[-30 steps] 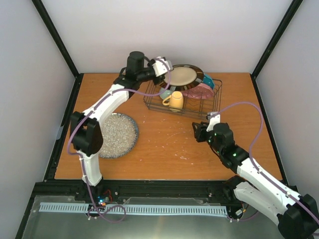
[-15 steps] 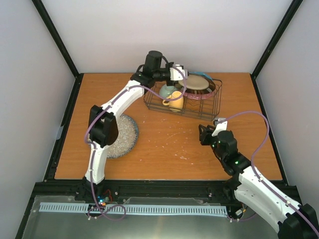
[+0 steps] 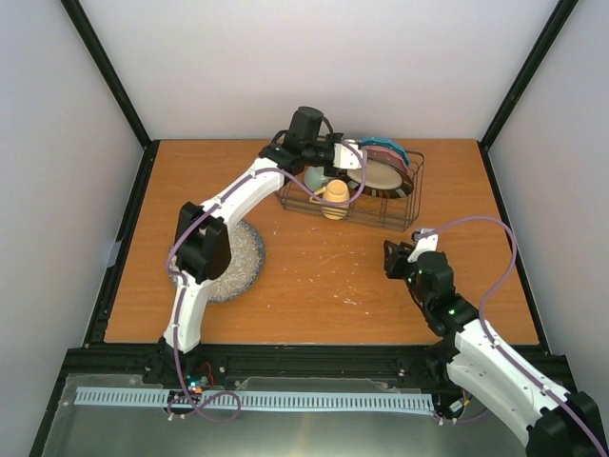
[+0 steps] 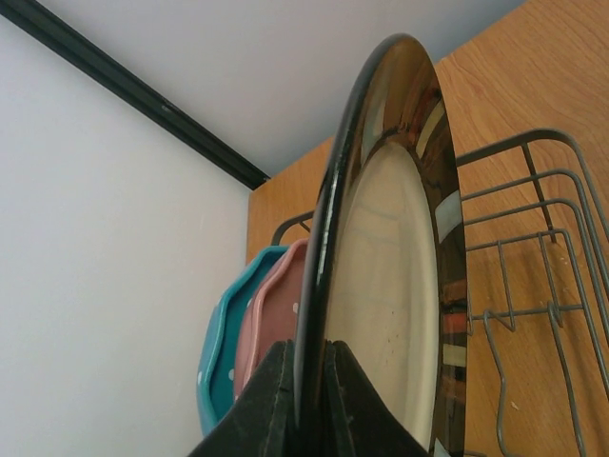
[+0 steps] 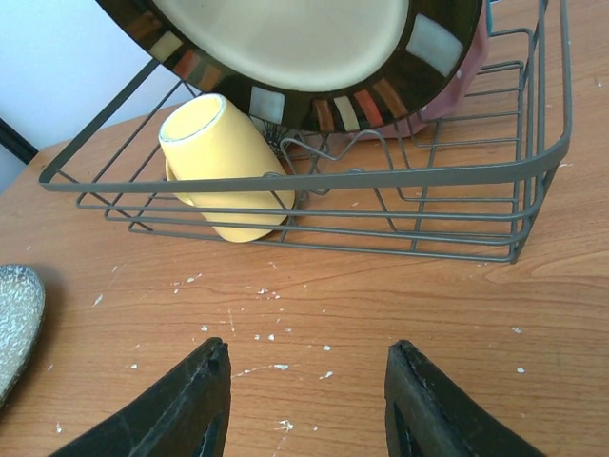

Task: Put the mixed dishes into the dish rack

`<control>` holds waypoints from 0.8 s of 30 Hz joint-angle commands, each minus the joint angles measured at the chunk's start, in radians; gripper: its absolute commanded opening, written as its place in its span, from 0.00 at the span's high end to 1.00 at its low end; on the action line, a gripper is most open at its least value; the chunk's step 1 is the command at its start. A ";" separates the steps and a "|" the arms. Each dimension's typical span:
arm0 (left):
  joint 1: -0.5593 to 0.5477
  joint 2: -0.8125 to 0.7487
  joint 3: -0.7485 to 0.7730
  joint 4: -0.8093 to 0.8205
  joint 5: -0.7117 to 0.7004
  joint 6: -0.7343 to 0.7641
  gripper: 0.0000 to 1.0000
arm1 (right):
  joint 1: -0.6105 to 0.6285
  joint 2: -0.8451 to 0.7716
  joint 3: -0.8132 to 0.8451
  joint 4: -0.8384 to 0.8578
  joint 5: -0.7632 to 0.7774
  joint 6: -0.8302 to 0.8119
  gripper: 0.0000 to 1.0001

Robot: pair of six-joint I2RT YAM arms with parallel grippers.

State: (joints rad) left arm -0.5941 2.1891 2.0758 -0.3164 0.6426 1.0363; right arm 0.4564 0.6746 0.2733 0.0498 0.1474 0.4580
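Note:
My left gripper is shut on the edge of the dark-rimmed cream plate, which stands on edge inside the black wire dish rack. Right behind it lean the pink dotted plate and the teal dotted plate. The yellow mug lies in the rack's front left part, with the pale green bowl behind it. The grey speckled plate lies flat on the table, partly under the left arm. My right gripper is open and empty over the table, in front of the rack.
The wooden table carries small white flecks. Black frame posts and white walls close in the table's back and sides. The left arm reaches over the rack's left end, its purple cable hanging near the mug.
The left arm has swung right with the cream plate, lowering it on edge into the rack beside the pink plate. The right arm has drawn back slightly toward the near right.

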 commanded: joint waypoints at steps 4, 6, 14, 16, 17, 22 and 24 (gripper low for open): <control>-0.006 0.038 0.032 0.183 -0.016 0.069 0.99 | -0.023 -0.008 -0.001 0.022 0.018 -0.019 0.54; -0.010 0.061 0.026 0.219 -0.017 0.061 0.99 | -0.029 -0.002 0.000 0.025 0.018 -0.029 0.54; -0.014 0.104 -0.036 0.302 -0.038 0.029 0.89 | -0.045 0.003 -0.009 0.036 0.013 -0.041 0.54; -0.015 0.114 -0.041 0.303 -0.055 0.027 0.80 | -0.048 0.006 -0.010 0.035 0.009 -0.046 0.54; -0.015 0.116 -0.045 0.306 -0.065 0.025 0.78 | -0.049 0.008 -0.012 0.034 0.009 -0.048 0.53; -0.015 0.116 -0.076 0.328 -0.090 0.002 0.56 | -0.054 0.013 -0.015 0.038 0.007 -0.057 0.52; -0.015 0.116 -0.081 0.329 -0.099 -0.004 0.46 | -0.056 0.017 -0.016 0.042 0.006 -0.060 0.51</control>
State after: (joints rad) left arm -0.6155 2.3016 1.9991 -0.0559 0.5713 1.0340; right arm 0.4129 0.6853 0.2729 0.0628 0.1459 0.4149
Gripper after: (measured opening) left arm 0.458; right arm 0.486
